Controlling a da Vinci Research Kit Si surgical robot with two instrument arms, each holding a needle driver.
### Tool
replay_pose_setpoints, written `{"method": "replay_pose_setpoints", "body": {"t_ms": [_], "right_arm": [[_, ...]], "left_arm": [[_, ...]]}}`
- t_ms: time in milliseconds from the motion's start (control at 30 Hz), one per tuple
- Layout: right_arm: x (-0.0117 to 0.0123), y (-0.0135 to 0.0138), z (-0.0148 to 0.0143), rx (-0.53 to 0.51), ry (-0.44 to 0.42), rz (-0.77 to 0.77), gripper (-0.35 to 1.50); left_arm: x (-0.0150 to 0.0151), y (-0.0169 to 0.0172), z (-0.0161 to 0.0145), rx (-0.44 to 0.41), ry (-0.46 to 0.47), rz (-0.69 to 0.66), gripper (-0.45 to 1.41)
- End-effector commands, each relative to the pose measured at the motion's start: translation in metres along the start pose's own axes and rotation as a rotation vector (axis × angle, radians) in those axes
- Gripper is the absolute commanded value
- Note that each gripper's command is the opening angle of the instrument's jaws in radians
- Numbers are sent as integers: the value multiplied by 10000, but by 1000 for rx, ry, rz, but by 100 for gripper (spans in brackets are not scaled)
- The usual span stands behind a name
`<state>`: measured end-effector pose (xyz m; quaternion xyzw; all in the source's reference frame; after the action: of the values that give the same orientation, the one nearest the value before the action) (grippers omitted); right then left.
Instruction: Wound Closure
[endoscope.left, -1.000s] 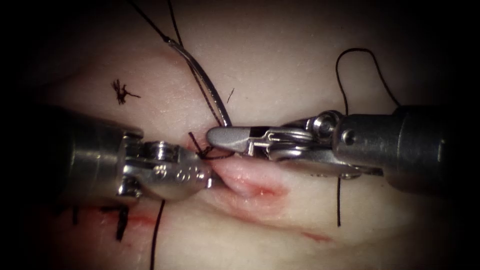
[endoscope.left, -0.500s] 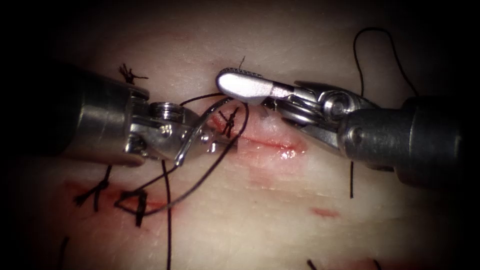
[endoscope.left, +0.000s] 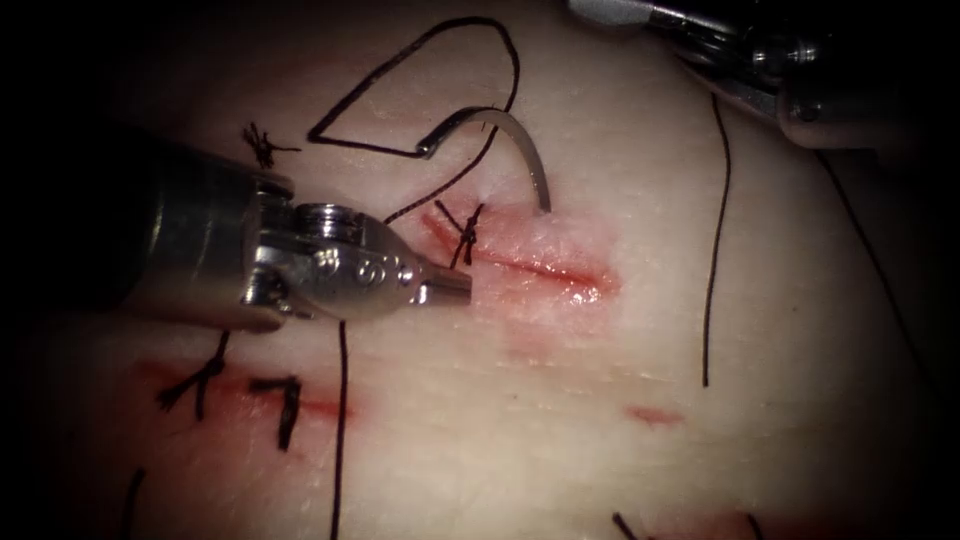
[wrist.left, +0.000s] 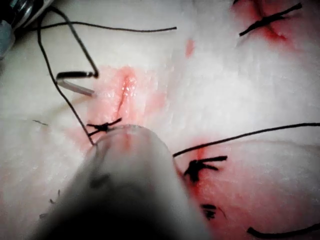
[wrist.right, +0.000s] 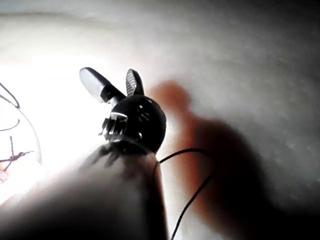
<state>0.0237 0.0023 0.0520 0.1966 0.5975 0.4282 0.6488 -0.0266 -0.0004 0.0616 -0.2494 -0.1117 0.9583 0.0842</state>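
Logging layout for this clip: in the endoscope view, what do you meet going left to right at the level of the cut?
Left tool's shaft → left gripper, holding nothing → knotted stitch → open part of the cut → loose thread.

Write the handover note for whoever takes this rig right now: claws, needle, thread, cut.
Left claw: shut, holding nothing, tip beside the dark knotted stitch at the cut's left end.
Right claw: open, empty, lifted off the tissue.
Curved steel needle: free, one end in the pale pork tissue just above the red cut, the rest arching clear.
Black thread: loops loose from the needle's free end.
Done: one stitch across the cut. Left: the cut right of it is open.
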Motion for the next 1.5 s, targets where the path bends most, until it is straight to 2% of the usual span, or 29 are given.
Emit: {"method": "replay_pose_setpoints", "body": {"t_ms": [33,100,267,433,567,733,900,1100,1333,1500], "right_arm": [[-2,-10,0,-23,-59,-135,148],[-9,-35,-5,-26,-140,-261,148],[-20,-88,-10,54,-265,-542,148],[-20,-133,-3,108,-316,-762,146],[-15,-163,9,125,-362,-872,145],[0,-190,24,131,-364,-977,141],[17,-200,31,107,-361,-1052,138],[30,-201,35,99,-353,-1080,135],[31,-184,49,88,-387,-1101,135],[21,-168,57,90,-416,-1118,133]], "left_arm": [[2,-1,8,0,0,1,-45],[2,-1,8,0,0,1,-45],[2,-1,8,0,0,1,-45],[2,-1,8,0,1,1,-45],[2,-1,8,0,1,1,-45],[1,-1,7,0,1,1,-45],[1,-1,7,-1,1,2,-45],[1,-1,7,0,1,2,-45],[1,0,7,0,1,2,-45],[1,0,7,0,1,2,-45]]}}
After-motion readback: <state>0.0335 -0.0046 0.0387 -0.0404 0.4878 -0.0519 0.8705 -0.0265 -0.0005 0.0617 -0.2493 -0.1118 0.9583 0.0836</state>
